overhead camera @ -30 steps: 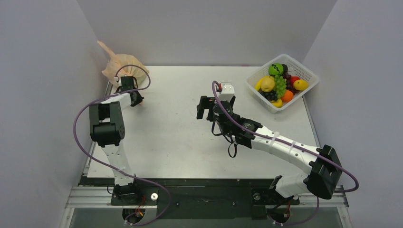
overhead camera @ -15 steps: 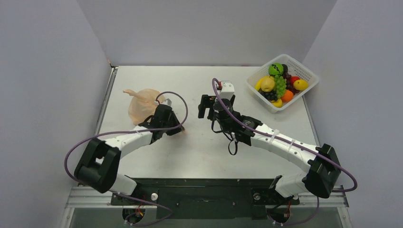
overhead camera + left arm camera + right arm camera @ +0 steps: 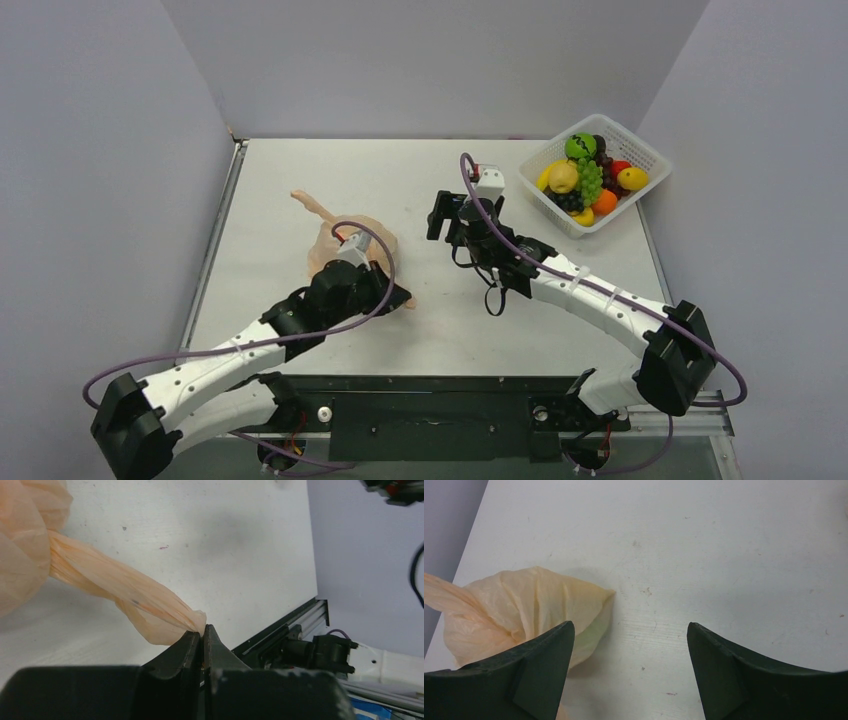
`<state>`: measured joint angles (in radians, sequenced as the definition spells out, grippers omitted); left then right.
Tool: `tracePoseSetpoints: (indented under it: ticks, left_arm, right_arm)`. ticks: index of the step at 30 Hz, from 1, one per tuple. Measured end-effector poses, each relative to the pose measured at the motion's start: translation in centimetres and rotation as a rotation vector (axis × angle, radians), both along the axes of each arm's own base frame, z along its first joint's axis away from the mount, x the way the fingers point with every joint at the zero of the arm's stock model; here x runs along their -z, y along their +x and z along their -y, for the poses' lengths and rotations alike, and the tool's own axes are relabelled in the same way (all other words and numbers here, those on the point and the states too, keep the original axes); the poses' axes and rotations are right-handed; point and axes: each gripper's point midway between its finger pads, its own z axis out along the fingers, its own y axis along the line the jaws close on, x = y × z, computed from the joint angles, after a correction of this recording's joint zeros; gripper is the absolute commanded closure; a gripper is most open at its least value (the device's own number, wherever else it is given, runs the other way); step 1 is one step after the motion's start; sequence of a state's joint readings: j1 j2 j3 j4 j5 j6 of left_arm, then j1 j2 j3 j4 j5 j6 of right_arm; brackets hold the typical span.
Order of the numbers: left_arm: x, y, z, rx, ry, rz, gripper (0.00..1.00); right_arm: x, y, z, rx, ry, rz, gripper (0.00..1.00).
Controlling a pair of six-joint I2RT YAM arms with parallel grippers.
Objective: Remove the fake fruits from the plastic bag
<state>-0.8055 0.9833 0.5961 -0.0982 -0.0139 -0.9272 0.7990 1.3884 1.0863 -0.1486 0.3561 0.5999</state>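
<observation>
"Top external view first: where is the plastic bag [image 3: 322, 255]?"

"On the tabletop [image 3: 420, 170], left of the middle. It is crumpled into a heap and lies partly under the left arm's wrist. One twisted strip of it points toward the far left corner."

"And the left fingers [image 3: 202, 642]?"

"The left wrist view shows them pressed together with no gap. They pinch the tip of another twisted strip of the bag, which stretches from the bunched plastic down to them."

"The right fingers [image 3: 544, 660]?"

"Spread wide, holding nothing. They hang over bare tabletop just to the right of the bag, not touching it."

"Any fake fruits [image 3: 585, 178]?"

"A pile of them fills the white lattice basket [image 3: 625, 205] at the far right corner, well apart from the bag. They are yellow, green, orange and red, with dark grapes among them. In the right wrist view a pale green tint shows through the bag's near edge, but what it is cannot be told."
</observation>
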Motion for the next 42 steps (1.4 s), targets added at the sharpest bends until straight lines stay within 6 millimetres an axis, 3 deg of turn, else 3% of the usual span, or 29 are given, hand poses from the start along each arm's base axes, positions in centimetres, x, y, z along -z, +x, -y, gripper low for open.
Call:
tracePoseSetpoints:
  ticks: [2, 6, 10, 13, 21, 25, 35, 39, 42]
  left_arm:
    - [-1.0, -1.5, -0.4, 0.004, -0.036, 0.018, 1.00]
    - [-2.6, -3.2, -1.8, -0.015, -0.086, 0.049, 0.76]
    - [-3.4, -4.2, -4.1, -0.064, -0.083, 0.065, 0.61]
    - [-3.7, -4.6, -6.3, -0.112, -0.013, 0.057, 0.57]
    - [-7.5, -4.0, -10.4, -0.236, 0.110, 0.100, 0.52]
    - [-6.0, -3.3, -10.7, -0.261, 0.205, 0.077, 0.51]
    - [-0.9, 0.1, -9.2, -0.254, 0.490, 0.010, 0.46]
    - [0.5, 1.8, -9.6, -0.286, 0.547, -0.015, 0.51]
    - [1.0, 2.7, -9.9, -0.310, 0.541, -0.027, 0.68]
  right_arm:
    - [0.1, -0.2, -0.5, -0.026, 0.015, -0.001, 0.22]
    - [0.8, -0.9, -1.7, -0.088, 0.036, -0.010, 0.22]
    - [1.6, -1.3, -3.8, -0.171, 0.058, -0.020, 0.23]
    - [2.8, -1.8, -5.5, -0.238, 0.062, -0.041, 0.24]
    - [6.2, -4.1, -9.6, -0.426, 0.071, -0.120, 0.26]
    - [6.1, -5.4, -11.0, -0.490, 0.090, -0.126, 0.27]
    - [4.9, -8.1, -13.8, -0.600, 0.143, -0.107, 0.36]
    - [4.9, -7.9, -13.6, -0.589, 0.140, -0.104, 0.37]
    - [5.0, -7.7, -13.5, -0.581, 0.137, -0.102, 0.38]
